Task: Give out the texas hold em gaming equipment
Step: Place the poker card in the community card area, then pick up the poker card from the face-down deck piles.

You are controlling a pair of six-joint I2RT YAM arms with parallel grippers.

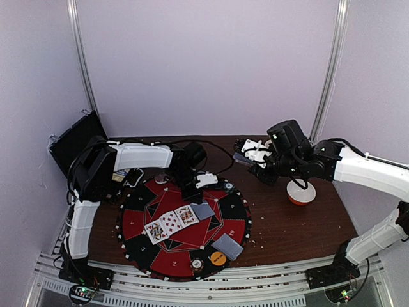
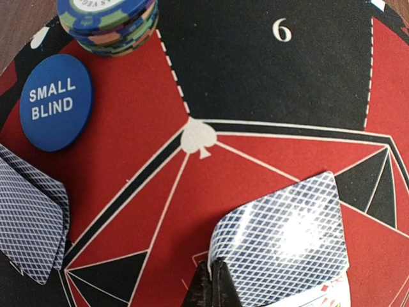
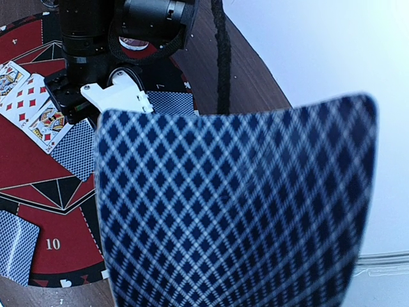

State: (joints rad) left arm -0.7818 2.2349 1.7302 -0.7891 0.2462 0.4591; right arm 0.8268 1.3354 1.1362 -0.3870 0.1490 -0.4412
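Observation:
A round red-and-black poker mat (image 1: 137,224) lies in front of the arms. Three face-up cards (image 1: 171,222) sit at its centre with a face-down grey-blue card (image 1: 203,210) beside them. My left gripper (image 1: 192,193) is low over the mat. In the left wrist view it (image 2: 216,274) is shut on the edge of that face-down card (image 2: 281,236), whose corner is lifted. My right gripper (image 1: 248,155) is held above the table's far right and grips playing cards (image 1: 240,157). Their blue-diamond back (image 3: 230,204) fills the right wrist view and hides the fingers.
A blue "SMALL BLIND" button (image 2: 55,102), a chip stack (image 2: 108,22) and face-down cards (image 2: 29,217) lie by the left gripper. More face-down cards (image 1: 228,246), an orange button (image 1: 218,258) and a chip stack (image 1: 197,264) sit at the mat's near edge. A white-and-orange bowl (image 1: 300,192) stands on the right and a black case (image 1: 73,141) at the back left.

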